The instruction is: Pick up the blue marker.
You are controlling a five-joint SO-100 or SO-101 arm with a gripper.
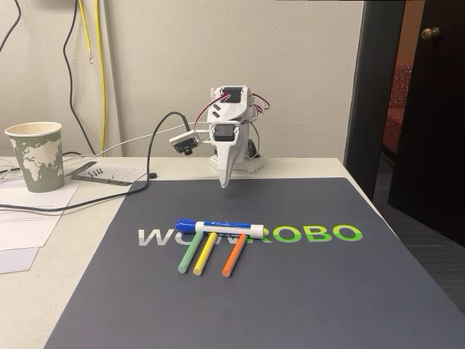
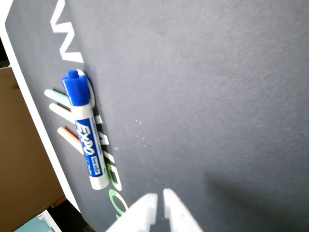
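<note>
Standing by the table, I judged the work to be at its reaching step: the gripper (image 1: pixel 226 182) hung over the dark mat (image 1: pixel 290 305) near its back edge, well apart from the blue marker (image 1: pixel 220 227), its fingertips (image 2: pixel 147 205) nearly closed and holding nothing. One marker lay crosswise on the printed lettering, resting over the upper ends of three thin sticks, one green (image 1: pixel 192 254), one yellow (image 1: pixel 205 253), one orange (image 1: pixel 234 255). Next, I thought, the jaws needed to spread, travel forward and descend astride the white barrel.
</note>
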